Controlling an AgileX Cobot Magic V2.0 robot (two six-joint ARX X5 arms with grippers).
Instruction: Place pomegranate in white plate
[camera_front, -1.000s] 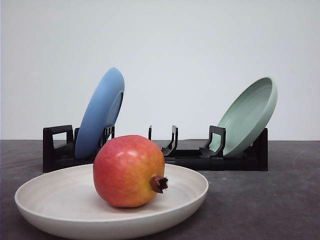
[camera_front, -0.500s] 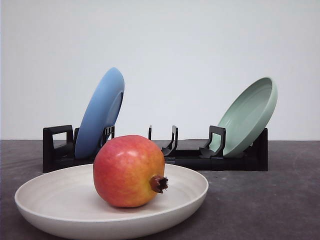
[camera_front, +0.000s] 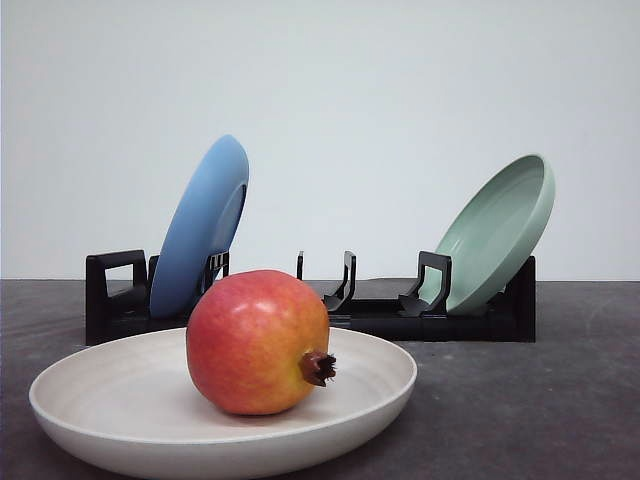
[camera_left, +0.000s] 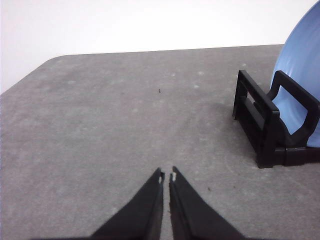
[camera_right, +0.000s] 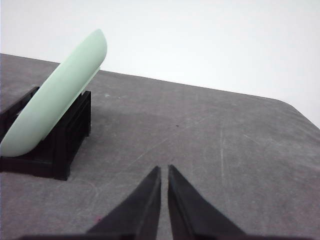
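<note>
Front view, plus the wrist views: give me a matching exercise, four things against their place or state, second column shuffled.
Things:
1. pomegranate
2. blue plate
3. pale green plate
4. left claw

Places or states:
A. leans in the right end of the black rack
B. shut, over bare table
C. rests in the white plate
D. stands in the rack's left end

Pairs: 1-C, 2-D, 3-A, 4-B
</note>
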